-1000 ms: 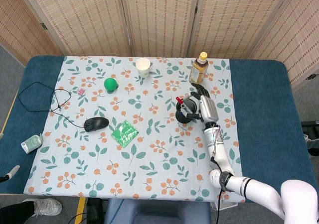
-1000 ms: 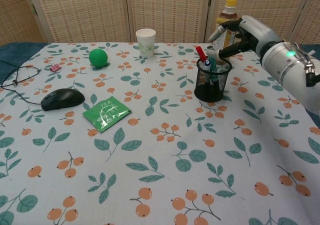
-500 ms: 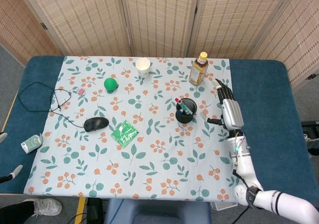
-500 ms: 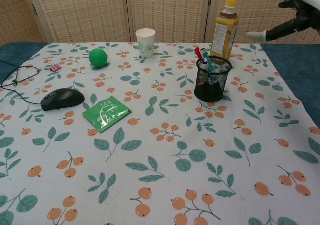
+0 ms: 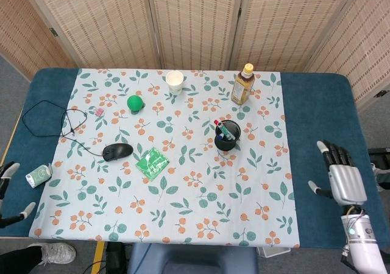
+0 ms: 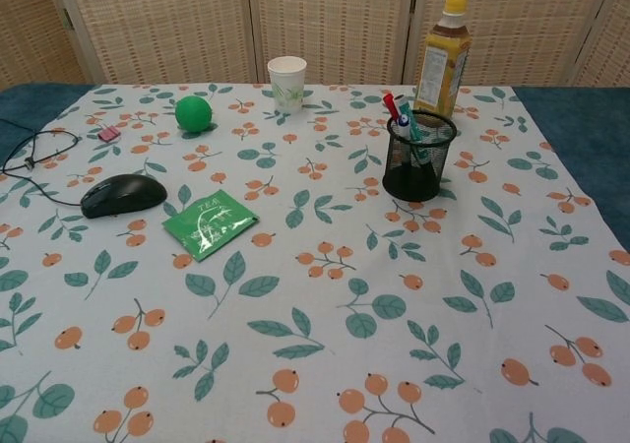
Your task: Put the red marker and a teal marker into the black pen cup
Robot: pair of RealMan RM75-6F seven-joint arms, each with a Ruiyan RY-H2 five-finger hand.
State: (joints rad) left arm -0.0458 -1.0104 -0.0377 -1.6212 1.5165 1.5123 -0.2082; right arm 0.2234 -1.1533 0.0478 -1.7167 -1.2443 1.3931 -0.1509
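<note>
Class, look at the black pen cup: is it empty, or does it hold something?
It holds something. The black pen cup stands upright with a red marker and a teal marker sticking out above its rim.

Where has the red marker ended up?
The red marker stands tilted in the black pen cup with a teal marker, right of centre on the table in the chest view, just in front of the yellow-capped bottle.
</note>
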